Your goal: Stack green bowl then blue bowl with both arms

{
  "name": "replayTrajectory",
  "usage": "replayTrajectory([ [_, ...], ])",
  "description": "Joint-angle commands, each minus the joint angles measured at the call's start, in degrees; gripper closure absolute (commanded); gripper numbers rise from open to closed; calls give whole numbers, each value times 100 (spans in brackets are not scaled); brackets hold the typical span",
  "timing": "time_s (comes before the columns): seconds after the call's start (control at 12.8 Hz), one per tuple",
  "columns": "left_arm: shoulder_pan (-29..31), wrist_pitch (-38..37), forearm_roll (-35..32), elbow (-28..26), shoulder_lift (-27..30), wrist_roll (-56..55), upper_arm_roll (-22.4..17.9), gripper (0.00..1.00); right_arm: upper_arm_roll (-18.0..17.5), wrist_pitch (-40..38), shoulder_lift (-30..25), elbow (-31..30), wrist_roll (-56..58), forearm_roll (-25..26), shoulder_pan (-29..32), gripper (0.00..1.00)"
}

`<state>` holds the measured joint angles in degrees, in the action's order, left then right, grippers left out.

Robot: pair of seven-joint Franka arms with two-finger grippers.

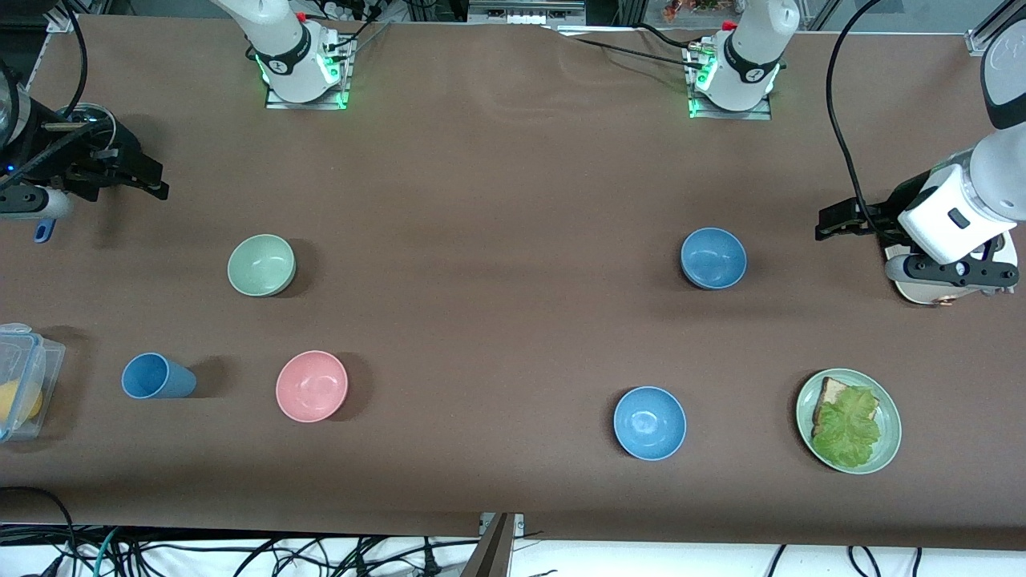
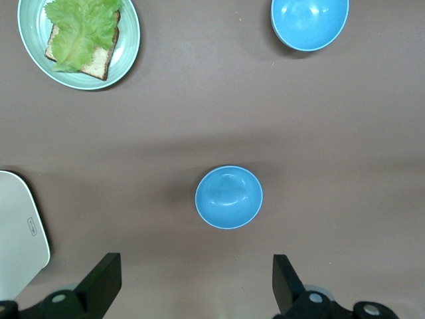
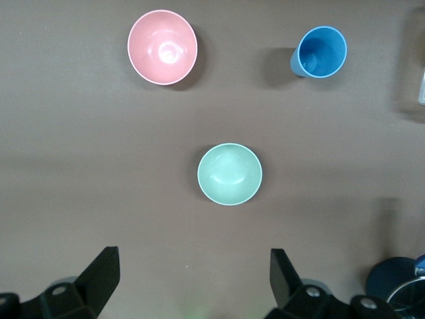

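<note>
Lowest in the front view lie the brighter blue bowl (image 1: pixel 649 422) at lower centre-right, the green plate (image 1: pixel 888 413) of bread and lettuce at lower right, and the pink bowl (image 1: pixel 311 385) and blue cup (image 1: pixel 157 376) at lower left. Higher up, the green bowl (image 1: pixel 261 264) sits at centre-left and the blue bowl (image 1: pixel 712 257) at centre-right, well apart. Nothing is stacked, so the task looks unstarted. The right gripper (image 1: pixel 152 180) hangs at the upper left edge, fingers (image 3: pixel 99 269) spread wide and empty; the left gripper (image 1: pixel 830 220) hangs at the right edge, fingers (image 2: pixel 103 279) likewise wide and empty. Next, I judge, the right gripper must descend on the green bowl's rim and pinch it
</note>
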<state>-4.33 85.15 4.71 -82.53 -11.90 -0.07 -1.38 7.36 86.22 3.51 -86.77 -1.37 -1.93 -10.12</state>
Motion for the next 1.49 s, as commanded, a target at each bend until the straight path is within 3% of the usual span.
replayTrajectory([
  [0.0, 20, -104, -84, 97, -23, -46, 23, 0, -94, 8, -96, -269, 23, 96, 71, 0],
  [1.41, 20, -104, -84, 97, -23, -37, 23, 0, -182, 158, -148, -508, 14, 237, 63, 0],
])
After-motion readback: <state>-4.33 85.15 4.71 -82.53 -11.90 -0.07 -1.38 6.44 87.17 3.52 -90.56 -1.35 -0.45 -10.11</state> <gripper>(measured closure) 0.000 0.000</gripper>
